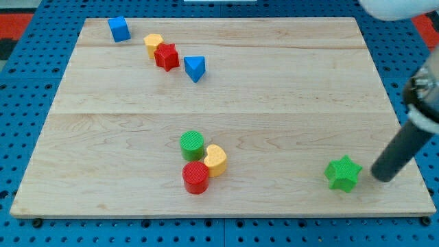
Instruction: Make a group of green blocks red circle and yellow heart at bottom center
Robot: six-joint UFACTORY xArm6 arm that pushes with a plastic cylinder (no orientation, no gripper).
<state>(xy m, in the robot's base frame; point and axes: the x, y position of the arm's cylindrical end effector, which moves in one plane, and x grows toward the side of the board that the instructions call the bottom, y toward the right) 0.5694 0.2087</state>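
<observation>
At the bottom of the frame, slightly left of center, the red circle [196, 178] sat nearest the wooden board's [274, 103] lower edge, touching the yellow heart [216, 160] just up and to its right; the green cylinder [193, 145] stood directly above the red circle, pressed against both, so the three formed a tight cluster. Well apart from them, toward the lower right of the frame, lay the green star [343, 173]. My tip [384, 175] rested on the board just beside the star's right side, a narrow gap between them, with the dark rod slanting up and off toward the right edge of the frame. There was no claw to open or close: the arm ended in that plain rod, and it held nothing. Farther back, in the upper left of the frame, a blue triangle [195, 68] lay near a red star [166, 56], which touched a yellow hexagon-like block [153, 44] just above-left of it. Farthest of all, at the upper left corner of the board, stood a blue cube [119, 29].
</observation>
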